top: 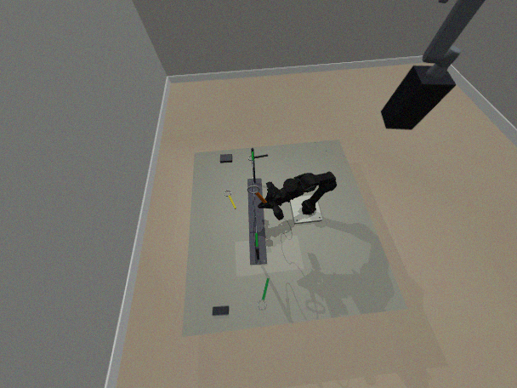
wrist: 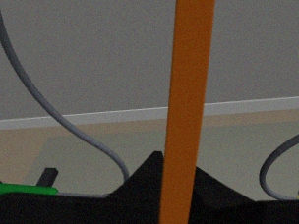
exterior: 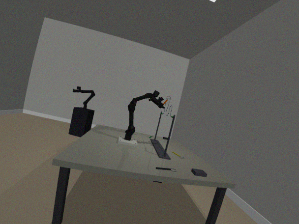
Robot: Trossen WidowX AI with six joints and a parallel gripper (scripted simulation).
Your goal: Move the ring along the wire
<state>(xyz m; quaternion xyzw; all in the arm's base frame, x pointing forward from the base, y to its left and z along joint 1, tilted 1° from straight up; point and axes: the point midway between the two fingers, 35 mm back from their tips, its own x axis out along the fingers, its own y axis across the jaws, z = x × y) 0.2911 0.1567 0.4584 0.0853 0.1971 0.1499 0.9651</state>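
Note:
The ring (top: pixel 248 190) (exterior: pixel 166 98) is at the top of the tall bend of the thin grey wire (exterior: pixel 171 108) (wrist: pixel 36 93), appearing around it. Any contact is too small to tell. Its orange handle (top: pixel 260 197) (exterior: pixel 165 101) (wrist: pixel 189 98) slopes down from the ring to my gripper (top: pixel 264 205) (exterior: pixel 163 106) (wrist: pixel 163 159), which is shut on it. One green part (top: pixel 257 239) (exterior: pixel 161 113) is by the far post (exterior: pixel 158 126) in the exterior view; the other green part (top: pixel 252 156) (exterior: pixel 172 117) is by the near post (exterior: pixel 170 132). The ring is outside the wrist view.
The posts stand on a dark base plate (top: pixel 262 260). A black-handled ring (top: pixel 261 156) (exterior: pixel 163 168), a yellow one (top: pixel 232 202) (exterior: pixel 177 154), a green one (top: pixel 265 289) and dark blocks (top: pixel 226 158) (top: pixel 220 310) lie on the table. A second arm stands on a black pedestal (top: pixel 418 102) (exterior: pixel 81 121).

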